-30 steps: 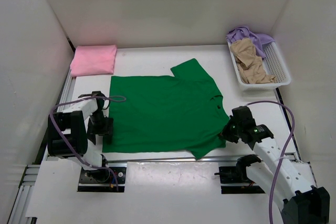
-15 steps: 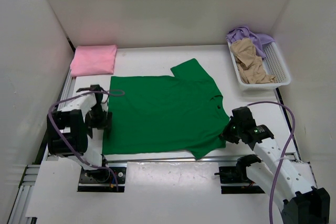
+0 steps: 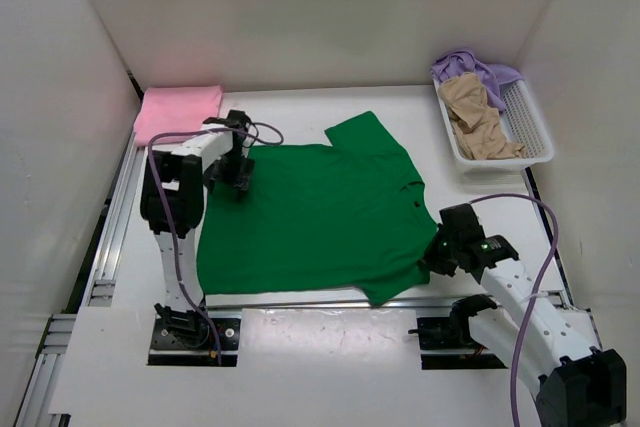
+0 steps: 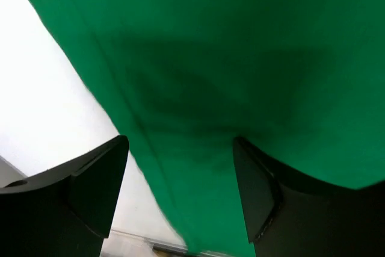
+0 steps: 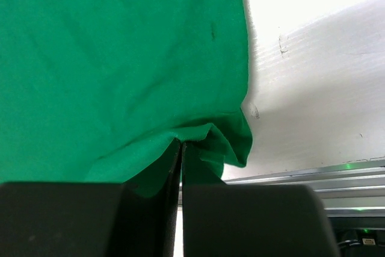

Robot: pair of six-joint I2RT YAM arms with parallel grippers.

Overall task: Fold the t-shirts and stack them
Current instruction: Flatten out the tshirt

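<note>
- One arm has moved: the left gripper (image 3: 238,175), jaws spread, now hovers over the far-left corner of the green t-shirt (image 3: 320,217).
- The right gripper (image 3: 438,252) stays clenched on its near sleeve; folding is likely next.

One green t-shirt (image 3: 320,217) spread flat, left gripper (image 3: 238,175) over its far-left corner (folded pink t-shirt (image 3: 178,112) beyond)

Bright, even light comes from above, and the left wrist view is blurred, a soft shadow darkening the green t-shirt (image 4: 210,88).

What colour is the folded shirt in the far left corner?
Pink. The folded pink cloth t-shirt shows best in the top external view.
</note>
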